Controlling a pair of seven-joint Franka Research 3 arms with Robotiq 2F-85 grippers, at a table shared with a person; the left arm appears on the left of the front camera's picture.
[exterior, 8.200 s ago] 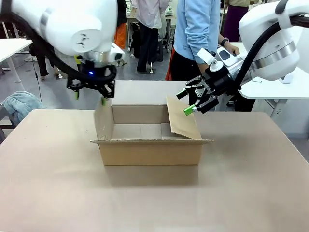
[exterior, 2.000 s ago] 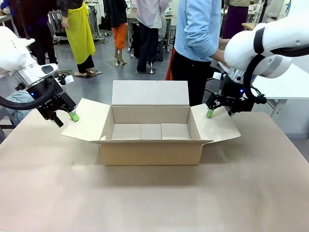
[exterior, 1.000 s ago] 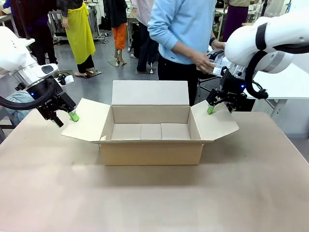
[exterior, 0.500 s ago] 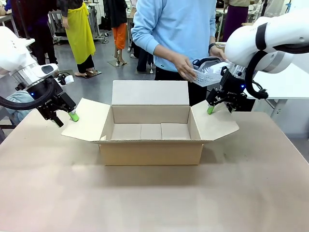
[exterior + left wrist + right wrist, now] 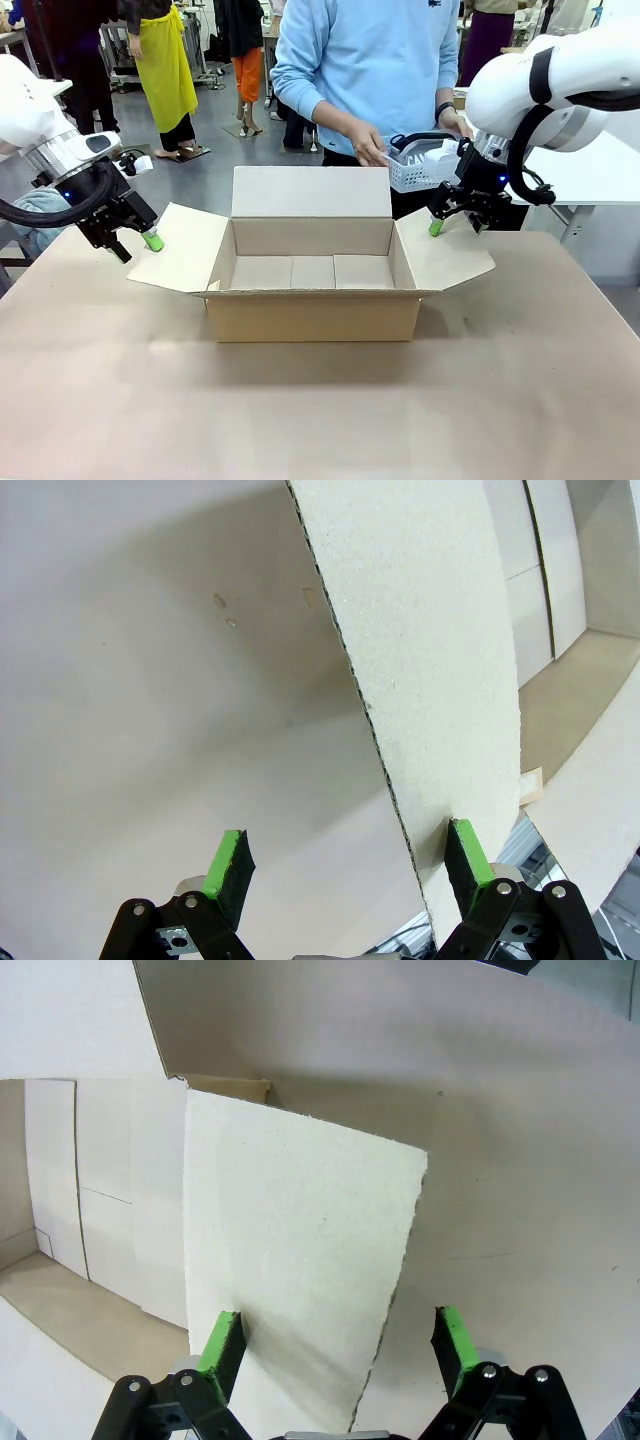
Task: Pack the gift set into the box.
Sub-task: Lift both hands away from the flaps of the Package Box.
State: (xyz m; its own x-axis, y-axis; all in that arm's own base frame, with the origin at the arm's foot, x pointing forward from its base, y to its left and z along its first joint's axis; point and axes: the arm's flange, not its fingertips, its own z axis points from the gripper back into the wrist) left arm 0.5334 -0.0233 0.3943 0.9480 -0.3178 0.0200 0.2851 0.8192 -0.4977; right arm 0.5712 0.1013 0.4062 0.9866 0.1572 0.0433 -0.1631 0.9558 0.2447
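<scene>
The box stands open in the middle of the table with all four flaps spread. My left gripper is open and straddles the outer edge of the left flap, one pad against the cardboard. My right gripper is open too, its fingers on either side of the right flap's edge. Beyond the box a person in a light blue top holds the gift set, a pale mesh tray with a black loop on top, in both hands above the far right corner.
The brown table top stretches wide in front of the box. A grey-blue cloth lies past the left edge and a white table stands behind my right arm. Other people stand farther back.
The person has stepped in behind the box and carried the tray left and lower, toward the box. Both arms have moved down and outward onto the flaps.
</scene>
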